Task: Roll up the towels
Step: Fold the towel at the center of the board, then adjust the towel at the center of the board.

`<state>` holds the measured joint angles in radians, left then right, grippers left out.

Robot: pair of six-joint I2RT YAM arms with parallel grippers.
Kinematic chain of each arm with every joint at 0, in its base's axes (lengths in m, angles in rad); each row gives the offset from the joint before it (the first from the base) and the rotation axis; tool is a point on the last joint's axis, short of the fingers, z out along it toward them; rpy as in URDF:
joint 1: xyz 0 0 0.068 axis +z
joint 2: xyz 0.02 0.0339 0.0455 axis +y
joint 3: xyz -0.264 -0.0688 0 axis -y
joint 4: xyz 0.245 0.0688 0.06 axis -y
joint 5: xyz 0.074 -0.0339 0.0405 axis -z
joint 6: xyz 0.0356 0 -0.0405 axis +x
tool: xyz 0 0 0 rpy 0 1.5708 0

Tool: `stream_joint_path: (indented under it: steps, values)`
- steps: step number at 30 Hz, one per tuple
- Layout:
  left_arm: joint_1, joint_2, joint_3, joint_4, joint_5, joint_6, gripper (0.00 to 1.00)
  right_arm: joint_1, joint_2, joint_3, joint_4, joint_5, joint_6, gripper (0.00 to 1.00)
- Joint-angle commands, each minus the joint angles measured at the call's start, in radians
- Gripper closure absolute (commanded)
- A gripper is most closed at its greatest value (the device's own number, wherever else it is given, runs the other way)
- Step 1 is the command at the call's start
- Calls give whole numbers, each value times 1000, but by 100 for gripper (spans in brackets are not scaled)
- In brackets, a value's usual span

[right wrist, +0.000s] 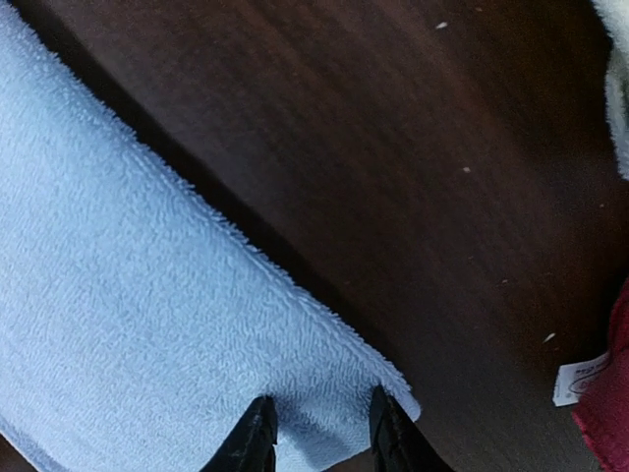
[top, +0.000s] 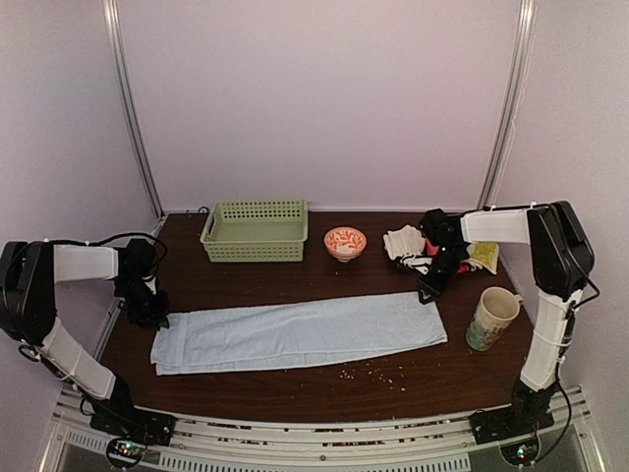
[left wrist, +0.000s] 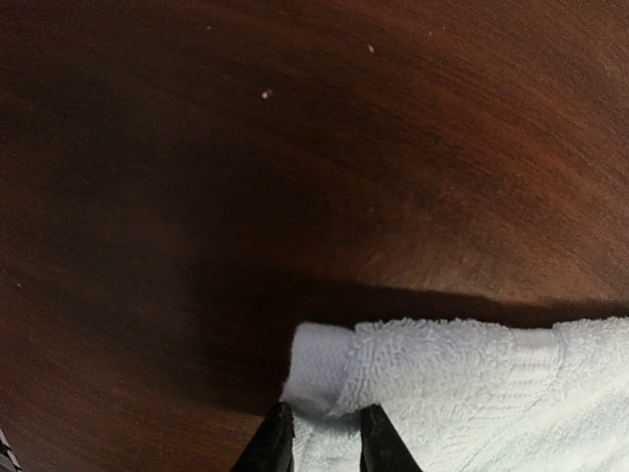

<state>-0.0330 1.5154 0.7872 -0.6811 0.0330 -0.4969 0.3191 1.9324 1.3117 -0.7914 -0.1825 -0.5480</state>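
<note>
Plainly, no rolling has begun. The towel (top: pixel 295 334) lies as a long, flat, folded strip across the middle of the table (top: pixel 285 280), running from near the left edge towards the right edge, with no coil at either end. More cloths (top: pixel 408 244) are heaped near the far right corner, so I judge the whole job is still ahead.

The overhead view alone shows the strip's full length and an arm at each end. Only the wrist views show the grips. The left end effector (left wrist: pixel 324 438) is narrowed onto the towel's far left corner, which is bunched and slightly raised between its fingers. The right end effector (right wrist: pixel 319 433) stands wider, straddling the far right corner, where the cloth lies flat and looks ungripped.
</note>
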Motion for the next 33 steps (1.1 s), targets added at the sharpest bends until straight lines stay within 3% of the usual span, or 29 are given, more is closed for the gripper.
stream_joint_path:
  steps: [1,6,11,15,16,17,19,24,33]
  values:
    - [-2,-1,0,73,-6,-3,78,1,47,44,70,199,71,66]
    - [-3,-29,4,113,8,-9,80,-5,80,96,131,329,93,65]
    - [-3,-143,24,124,56,-10,77,-3,33,164,27,195,55,62]
    - [-4,-166,18,-13,136,-47,70,3,-59,132,-25,146,36,60]
    - [-5,-177,-2,-34,157,-53,67,3,-79,113,-27,140,34,60]
    - [-5,-188,-18,-53,163,-59,58,2,-97,93,-29,133,34,60]
    - [-4,-205,-40,-103,143,-68,54,3,-120,63,-46,114,31,60]
    - [-5,-235,-66,-208,140,-83,53,21,-208,-52,-84,-2,-63,58]
    - [-5,-203,-135,-270,214,-63,58,48,-227,-138,-54,18,-103,58]
